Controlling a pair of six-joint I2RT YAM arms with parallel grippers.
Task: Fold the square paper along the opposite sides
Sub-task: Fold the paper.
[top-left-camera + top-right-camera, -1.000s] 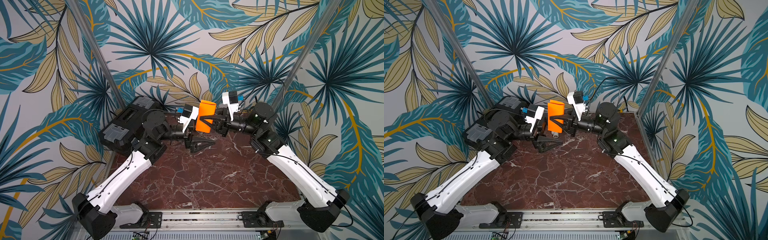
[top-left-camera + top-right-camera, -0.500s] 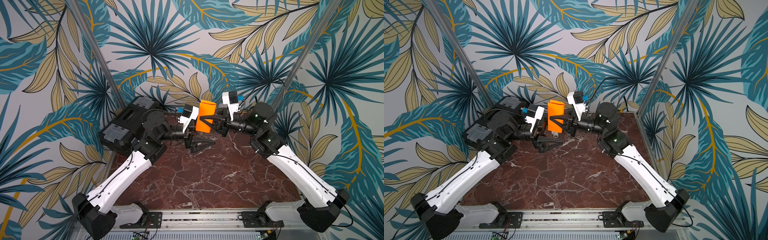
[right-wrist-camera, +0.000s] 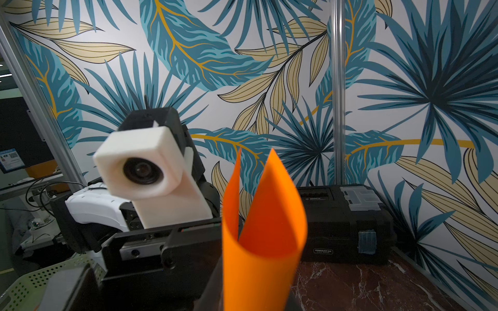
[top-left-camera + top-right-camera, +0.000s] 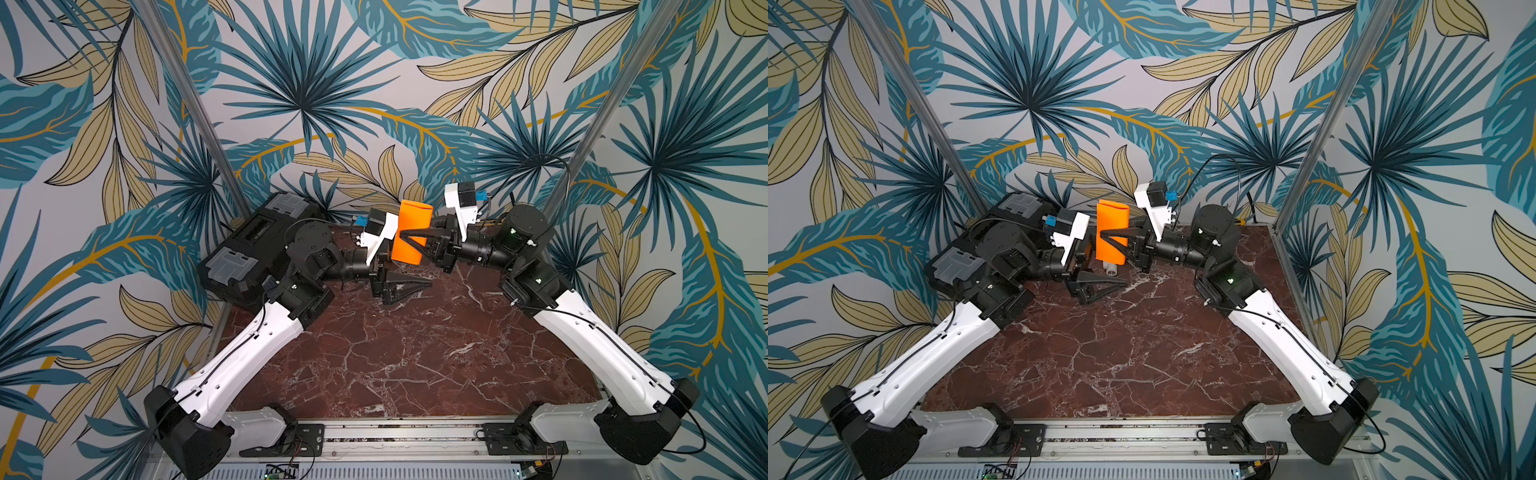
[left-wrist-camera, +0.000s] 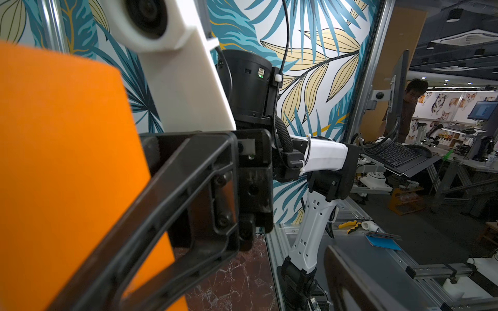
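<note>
From my end, the square paper (image 4: 414,214) is up off the tabletop (image 4: 415,357), near the middle of the far edge, standing upright and curled over on itself into a loose U. The right gripper (image 4: 409,240) is pinched onto it. The left gripper (image 4: 405,270) is just beside the paper's lower end, jaws spread wide. The black toolbox (image 4: 249,249) is in the far left corner.
</note>
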